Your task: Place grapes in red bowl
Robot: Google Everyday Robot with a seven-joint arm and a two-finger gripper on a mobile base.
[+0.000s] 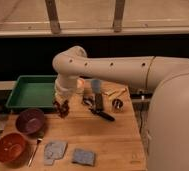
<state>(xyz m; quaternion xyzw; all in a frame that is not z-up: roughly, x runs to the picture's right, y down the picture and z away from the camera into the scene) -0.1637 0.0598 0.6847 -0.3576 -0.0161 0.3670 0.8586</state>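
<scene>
You have two bowls on the counter [113,142]: one red bowl [10,146] and one purple bowl [30,120]. Count one green tray [33,92], two cloths, a grey cloth [54,150] and a blue cloth [83,156], and one bunch of grapes [64,109], pinched in the one gripper [63,103], jaws closed, beside the tray.

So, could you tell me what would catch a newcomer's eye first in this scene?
The big white arm reaching in from the right dominates. Its gripper is shut on the grapes, held beside the near right corner of the green tray. At the table's front left sits the red bowl, with the purple bowl just behind it.
</scene>
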